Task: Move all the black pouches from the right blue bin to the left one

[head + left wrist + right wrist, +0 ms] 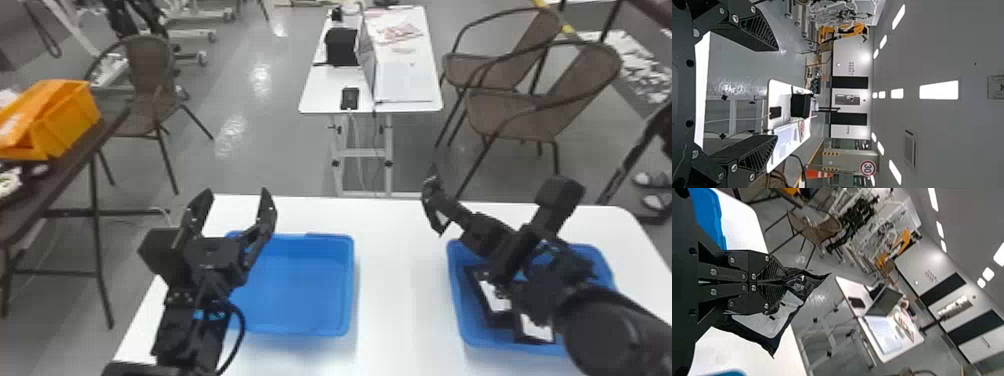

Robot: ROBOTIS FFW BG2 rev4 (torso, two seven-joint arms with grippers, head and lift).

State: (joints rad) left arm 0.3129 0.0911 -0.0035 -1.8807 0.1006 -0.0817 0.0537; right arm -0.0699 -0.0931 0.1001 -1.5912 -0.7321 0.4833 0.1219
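While the left gripper [236, 194] gapes wide, empty, the right gripper [457, 215] clamps a black pouch [764, 325].
The right jaws nearly meet.

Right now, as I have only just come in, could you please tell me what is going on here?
A robot is handling black pouches. Its right gripper is shut on one black pouch, held up off the table, while more pouches lie in the right blue bin, partly hidden by the arm. The left gripper is open and holds nothing, near the left blue bin.
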